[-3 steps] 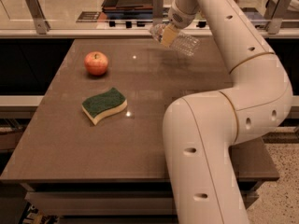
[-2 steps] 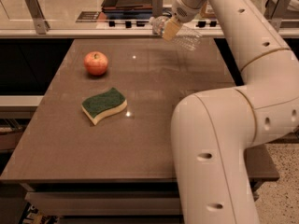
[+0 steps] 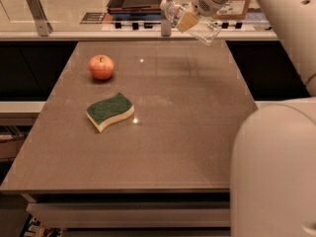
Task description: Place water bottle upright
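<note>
The arm (image 3: 279, 19) has carried the gripper (image 3: 188, 20) higher and a little to the right since a second ago, and the water bottle (image 3: 204, 30) has gone up with it, clear of the table (image 3: 187, 132). The gripper now hangs well to the right of the apple (image 3: 101, 66) and beyond it, over the table's far edge. Its fingers are closed across the bottle's middle; one tan finger (image 3: 185, 19) lies over the front of the clear body, the other is hidden behind it. The bottle is held in the air, tilted rather than upright. Its white cap (image 3: 164, 5) points up and toward the apple's side, and its ribbed base sticks out below the gripper on the side away from the apple. The bottle touches nothing but the fingers. The apple itself rests on the table's far left part. A green and yellow sponge (image 3: 109, 111) lies flat just on the near side of the apple, slightly to its right and apart from it.
</note>
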`<state>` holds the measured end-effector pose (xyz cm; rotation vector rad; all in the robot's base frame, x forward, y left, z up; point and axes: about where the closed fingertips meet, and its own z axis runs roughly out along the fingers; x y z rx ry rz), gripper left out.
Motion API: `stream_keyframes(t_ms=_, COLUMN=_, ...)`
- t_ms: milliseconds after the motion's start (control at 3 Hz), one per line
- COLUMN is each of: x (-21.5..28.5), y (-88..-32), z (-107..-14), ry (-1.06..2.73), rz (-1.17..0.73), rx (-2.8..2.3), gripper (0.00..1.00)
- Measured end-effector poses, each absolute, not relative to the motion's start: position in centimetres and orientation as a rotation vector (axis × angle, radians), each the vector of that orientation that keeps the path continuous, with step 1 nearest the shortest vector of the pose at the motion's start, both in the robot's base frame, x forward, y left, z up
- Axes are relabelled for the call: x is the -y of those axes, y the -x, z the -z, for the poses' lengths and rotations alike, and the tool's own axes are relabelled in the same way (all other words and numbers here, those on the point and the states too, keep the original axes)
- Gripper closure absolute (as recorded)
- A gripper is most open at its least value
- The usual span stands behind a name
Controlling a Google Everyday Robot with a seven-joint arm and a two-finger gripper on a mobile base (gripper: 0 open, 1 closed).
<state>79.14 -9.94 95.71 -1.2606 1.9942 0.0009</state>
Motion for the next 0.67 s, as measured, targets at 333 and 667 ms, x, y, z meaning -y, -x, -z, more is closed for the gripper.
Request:
stream_keyframes(t_ms=333, x=9.4, y=-76.8, z=-96.0, ry=1.262, rz=-0.013, rx=-1.9, gripper=1.0)
stream_keyframes(t_ms=667, x=9.1, y=-75.2, z=-95.4, ry=1.263, rz=-0.031, rx=-1.85, gripper=1.0)
